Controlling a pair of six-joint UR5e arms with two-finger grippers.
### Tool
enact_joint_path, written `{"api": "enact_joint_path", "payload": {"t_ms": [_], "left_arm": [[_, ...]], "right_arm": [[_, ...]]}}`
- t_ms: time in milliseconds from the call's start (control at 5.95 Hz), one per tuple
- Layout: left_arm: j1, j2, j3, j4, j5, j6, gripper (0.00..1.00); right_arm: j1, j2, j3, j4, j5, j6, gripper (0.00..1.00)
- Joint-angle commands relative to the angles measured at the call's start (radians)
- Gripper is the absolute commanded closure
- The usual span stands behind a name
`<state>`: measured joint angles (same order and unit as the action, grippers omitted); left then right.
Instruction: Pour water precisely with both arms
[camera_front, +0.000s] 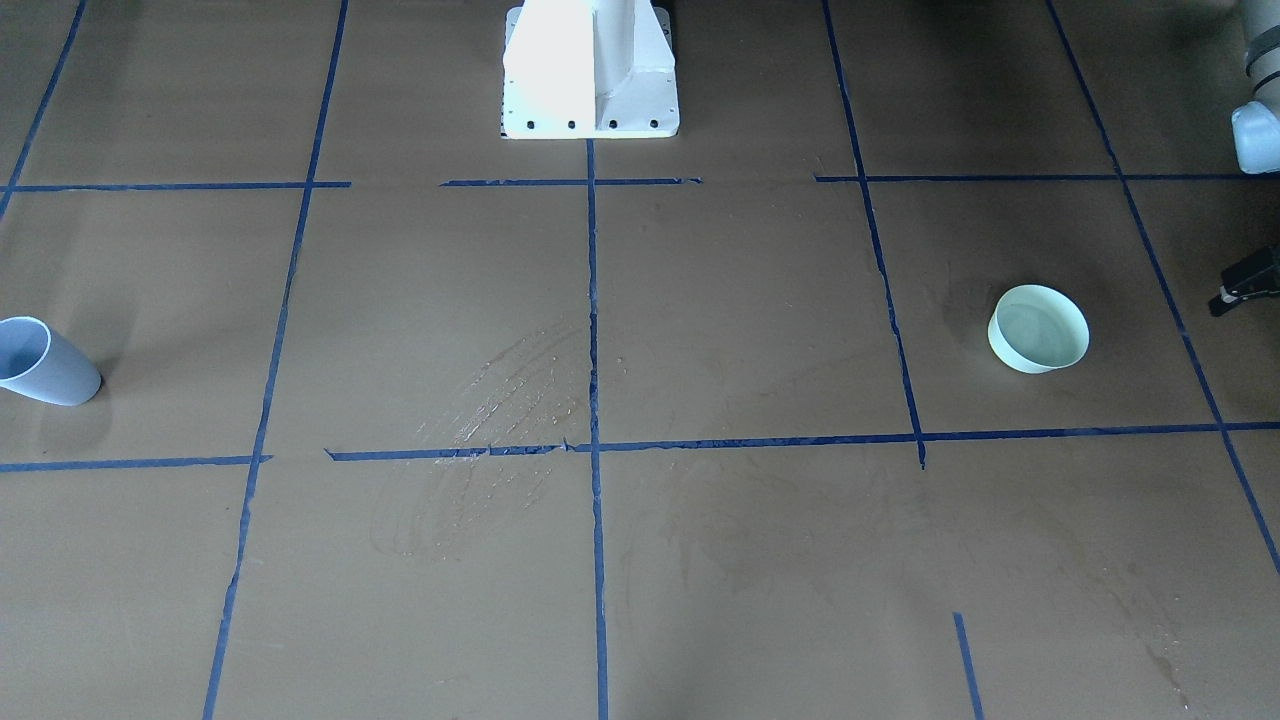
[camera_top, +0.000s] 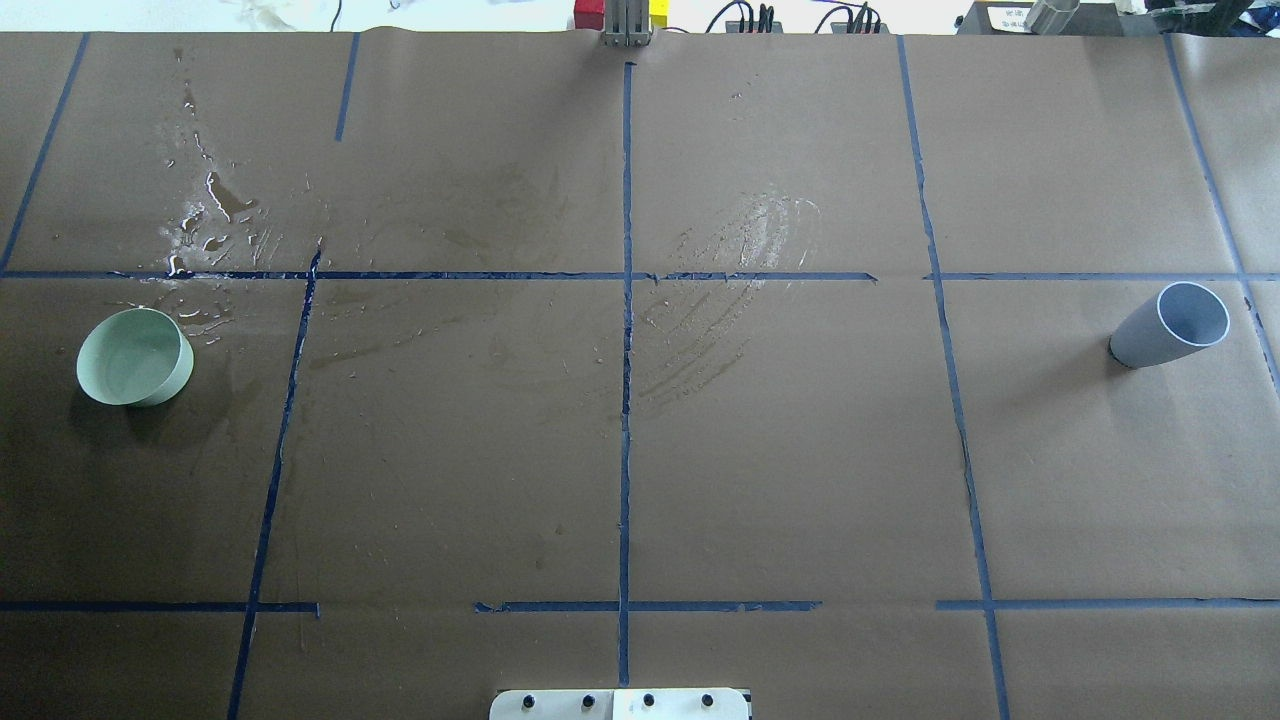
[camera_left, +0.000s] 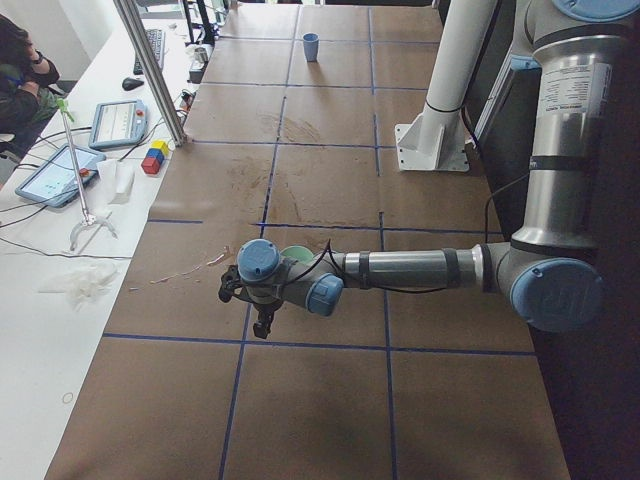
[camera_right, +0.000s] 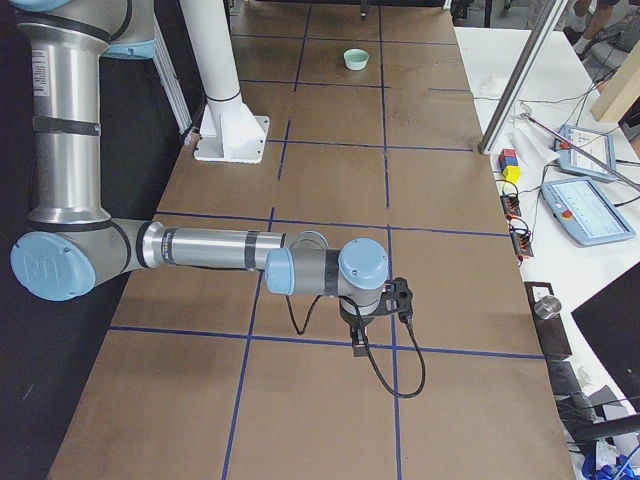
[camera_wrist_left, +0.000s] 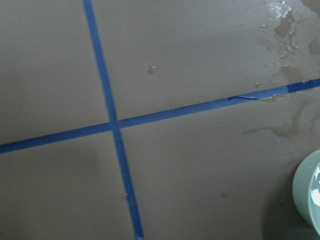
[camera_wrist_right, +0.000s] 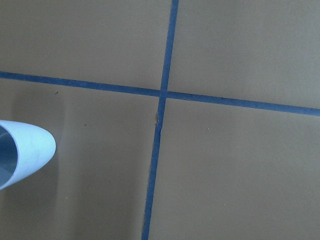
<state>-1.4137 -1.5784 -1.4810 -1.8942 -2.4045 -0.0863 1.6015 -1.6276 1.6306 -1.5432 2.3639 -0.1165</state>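
Note:
A pale green bowl (camera_top: 135, 357) stands on the brown paper at the table's left end, its inside glossy as if wet (camera_front: 1038, 328). A blue-grey cup (camera_top: 1170, 325) stands upright at the right end (camera_front: 40, 362). My left arm (camera_left: 400, 268) reaches out low over the table, its gripper (camera_left: 262, 325) hanging beside the bowl, which the wrist partly hides. Only a black part of that gripper (camera_front: 1245, 280) shows at the front view's edge. My right gripper (camera_right: 360, 345) hangs over the table's right end. The wrist views show no fingers, only the bowl's rim (camera_wrist_left: 307, 200) and the cup (camera_wrist_right: 22, 157). I cannot tell whether either gripper is open or shut.
Water puddles (camera_top: 210, 215) lie beyond the bowl and wet streaks (camera_top: 740, 260) mark the middle. The white pedestal (camera_front: 590, 70) stands at the robot's side. Tablets (camera_left: 60, 170), coloured blocks (camera_left: 153, 160) and a metal post (camera_left: 150, 70) stand along the far edge.

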Motion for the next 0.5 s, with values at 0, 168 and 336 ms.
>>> {"api": "enact_joint_path", "payload": {"t_ms": [0,168,336], "left_arm": [[-0.103,-0.002,-0.095,0.287,0.002,0.189,0.0],[-0.131,-0.003,-0.151,0.391,0.01,0.219,0.0],[-0.181,0.007,-0.168,0.411,0.066,0.221,0.0]], "right_arm": [[0.0,0.0,0.0,0.0,-0.002,0.003,0.0],[0.0,0.0,0.0,-0.001,-0.002,0.011,0.0],[0.0,0.0,-0.001,-0.002,-0.002,0.011,0.0]]}}
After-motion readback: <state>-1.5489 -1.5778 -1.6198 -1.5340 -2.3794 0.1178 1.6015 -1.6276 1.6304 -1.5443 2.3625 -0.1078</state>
